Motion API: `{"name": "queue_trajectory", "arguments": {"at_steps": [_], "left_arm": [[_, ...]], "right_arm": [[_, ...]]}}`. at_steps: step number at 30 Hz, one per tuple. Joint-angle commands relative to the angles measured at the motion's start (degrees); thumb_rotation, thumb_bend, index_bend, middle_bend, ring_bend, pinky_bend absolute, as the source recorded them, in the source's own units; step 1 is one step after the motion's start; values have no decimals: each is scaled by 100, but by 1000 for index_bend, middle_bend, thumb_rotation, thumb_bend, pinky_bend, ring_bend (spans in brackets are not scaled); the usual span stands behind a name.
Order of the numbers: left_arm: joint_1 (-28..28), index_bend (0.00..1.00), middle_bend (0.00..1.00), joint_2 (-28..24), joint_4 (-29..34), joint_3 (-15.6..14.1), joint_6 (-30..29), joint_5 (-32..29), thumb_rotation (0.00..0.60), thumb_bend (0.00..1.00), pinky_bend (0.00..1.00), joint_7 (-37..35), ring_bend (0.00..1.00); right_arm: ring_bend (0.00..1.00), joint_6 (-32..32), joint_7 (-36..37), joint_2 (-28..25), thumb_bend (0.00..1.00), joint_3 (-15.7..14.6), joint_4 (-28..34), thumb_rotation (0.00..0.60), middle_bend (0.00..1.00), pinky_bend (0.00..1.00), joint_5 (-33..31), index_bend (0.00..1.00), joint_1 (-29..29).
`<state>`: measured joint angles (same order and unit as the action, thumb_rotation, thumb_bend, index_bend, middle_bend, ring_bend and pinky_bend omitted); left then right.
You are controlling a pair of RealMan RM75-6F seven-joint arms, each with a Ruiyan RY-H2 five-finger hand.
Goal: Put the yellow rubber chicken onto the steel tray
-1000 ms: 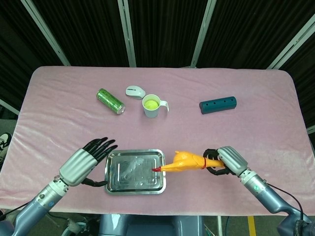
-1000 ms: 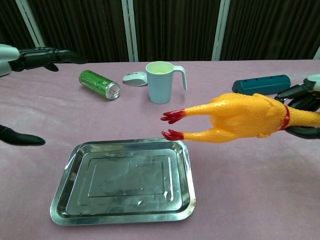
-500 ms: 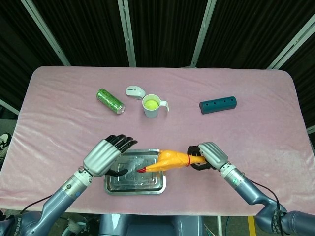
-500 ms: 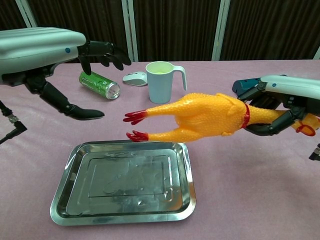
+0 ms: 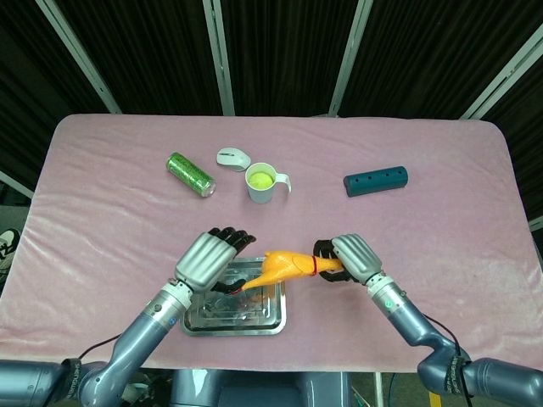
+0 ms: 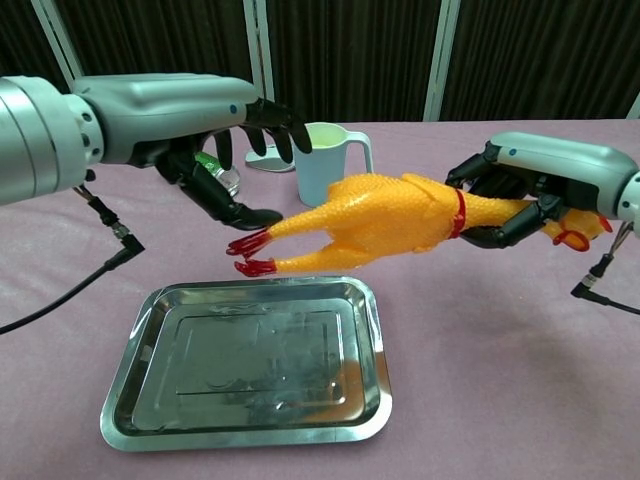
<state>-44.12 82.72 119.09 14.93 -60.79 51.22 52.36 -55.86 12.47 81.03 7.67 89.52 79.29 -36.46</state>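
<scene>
The bench point(image 5: 441, 237), draped in pink cloth, carried everything, and near its front edge lay the steel tray point(image 6: 130, 380), flat and holding nothing, its long side running left to right across the robot's front.

Above the tray's right half the yellow rubber chicken point(image 6: 385, 215) hung in the air, clear of the metal. Its long axis lay nearly level and almost parallel to the tray's long side, the red feet pointing toward the robot's left and dipping a little, the head and beak trailing off to the right. Seen from the head view, the feet were already over the tray's right portion while the body point(image 5: 284, 264) sat roughly over its right rim.

The right robot hand point(image 6: 545, 190) held the chicken by the neck, just beyond the red collar, fingers wrapped under and over it; so the chicken stretched leftward from that robot hand, with nearly all its length out ahead of the grip. The left robot hand point(image 6: 215, 115) hovered spread and carrying nothing, just beyond the feet, above the tray's back-left part, not touching the chicken.

By my judgement both robot hands mattered, the left one moving in to take the chicken: a little more travel left, then a descent, would lay the chicken lengthwise in the tray.
</scene>
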Motion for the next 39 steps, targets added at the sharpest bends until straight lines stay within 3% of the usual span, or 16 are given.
{"name": "queue_trajectory", "arguments": {"at_steps": [1,18,29,35,39], "left_arm": [[-183,172,205,151,43,-5,-123,-214,600,27,336,113,196],[-518,150,203,194,122,-193,-750,-324,600,24,338,110,202],[-911,158,208,531,-297,-6,-958,-887,600,27,338,208,202],[-1149,170,216,720,-404,65,-1028,-1181,600,75,338,316,211],[-1275,209,247,855,-471,126,-1063,-1357,600,159,359,291,240]], "right_arm": [[710,-26,-162,97,738,102,-4,600,779,846,-145,992,-23],[710,-20,-570,211,738,268,58,600,779,846,-483,992,-85],[710,-112,-601,143,738,193,242,600,779,846,-342,992,-26],[710,-142,-597,115,745,153,343,600,779,846,-250,992,-10],[710,-139,-595,98,751,131,391,600,779,846,-214,992,-7]]}}
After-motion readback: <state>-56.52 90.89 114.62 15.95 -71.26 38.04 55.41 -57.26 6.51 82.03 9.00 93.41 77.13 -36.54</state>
